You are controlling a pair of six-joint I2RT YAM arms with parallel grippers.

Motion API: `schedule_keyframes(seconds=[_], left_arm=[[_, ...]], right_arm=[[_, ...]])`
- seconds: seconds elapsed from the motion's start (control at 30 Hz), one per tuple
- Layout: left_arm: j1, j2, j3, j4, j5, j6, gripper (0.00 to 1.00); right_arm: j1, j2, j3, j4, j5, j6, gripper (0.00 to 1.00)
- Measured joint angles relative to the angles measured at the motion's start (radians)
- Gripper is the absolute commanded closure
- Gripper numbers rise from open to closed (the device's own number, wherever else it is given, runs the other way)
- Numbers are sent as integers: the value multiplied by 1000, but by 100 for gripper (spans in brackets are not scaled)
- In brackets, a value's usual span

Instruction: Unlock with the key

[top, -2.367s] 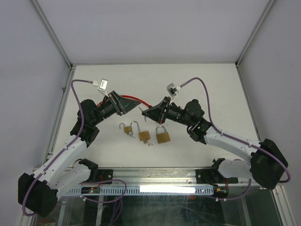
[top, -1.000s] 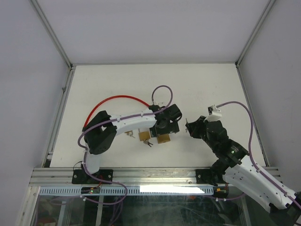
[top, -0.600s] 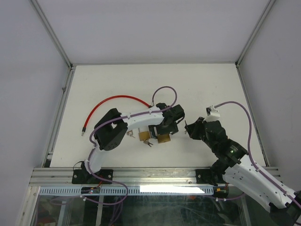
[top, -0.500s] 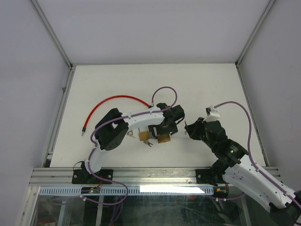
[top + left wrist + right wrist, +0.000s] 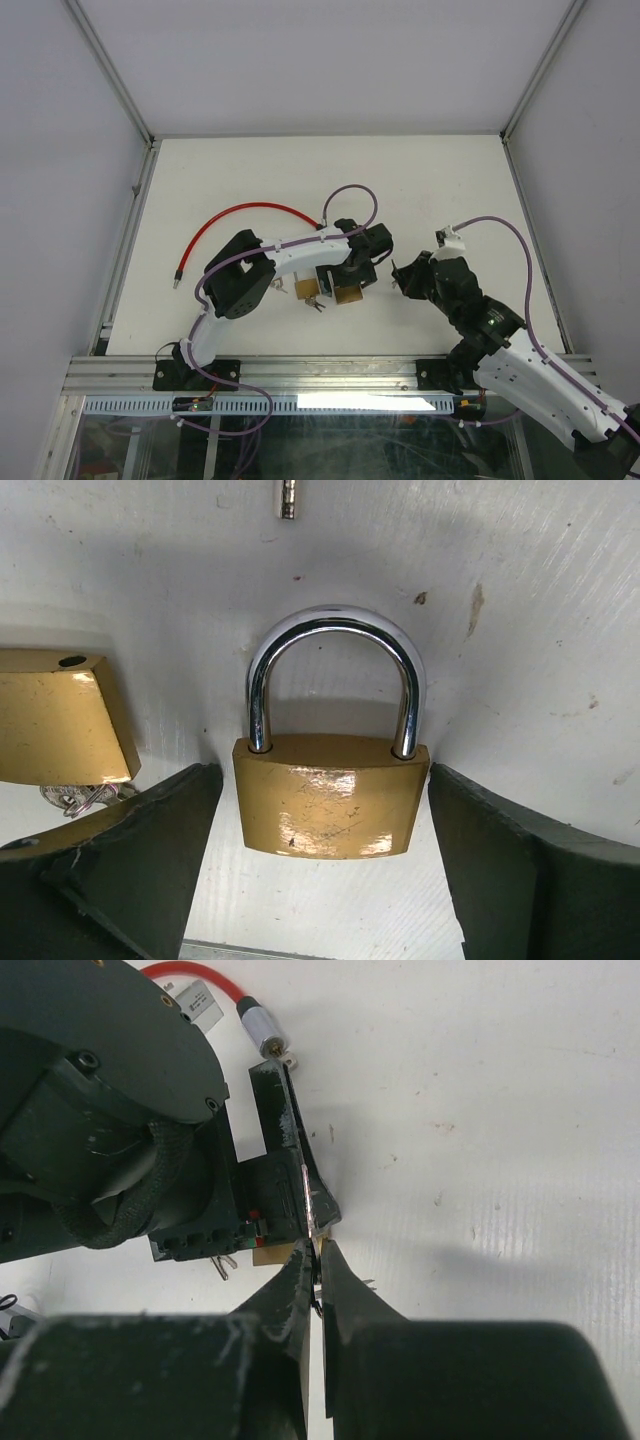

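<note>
A brass padlock (image 5: 330,795) with a closed steel shackle lies flat on the white table. My left gripper (image 5: 320,780) is open and straddles its body, with a dark finger (image 5: 140,860) on each side and a gap to the brass. From above, the same padlock (image 5: 348,295) sits under the left gripper (image 5: 352,280). My right gripper (image 5: 398,272) hovers just to its right, pointing at it. In the right wrist view the right gripper (image 5: 318,1252) is shut on the key (image 5: 310,1210), a thin metal blade sticking out past the fingertips.
A second brass padlock (image 5: 60,730) with its shackle open lies just left, its keys (image 5: 80,795) beside it. From above, this padlock (image 5: 308,288) shows next to the left arm. A red cable (image 5: 240,212) curves behind the left arm. Metal rails (image 5: 130,250) border the table.
Since the earliest frame the left arm has swung across and come down over the right-hand padlock, and the right arm has pulled back to the right. Over the last second both barely move.
</note>
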Motion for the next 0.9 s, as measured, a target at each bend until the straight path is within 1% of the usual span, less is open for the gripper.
schedule_keyframes(seconds=[0.13,0.23,0.4,0.53,0.73,0.9], left_arm=[[0,0,-2,11,17,6,22],[0,0,-9,27,32,10,30],[1,-4,-13,30,35,12,49],[1,-19,-29,39,31,3,57],[18,-60,-74,60,30,-23,60],[53,-154,-126,79,35,-43,61]], right_arm=[[0,1,-2,-1,-6,6,100],[0,1,-2,-2,-9,6,100],[0,13,-2,-2,-17,-3,100],[0,34,-2,-2,-38,-16,100],[0,58,0,-1,-97,-28,100],[0,75,6,10,-171,-26,100]])
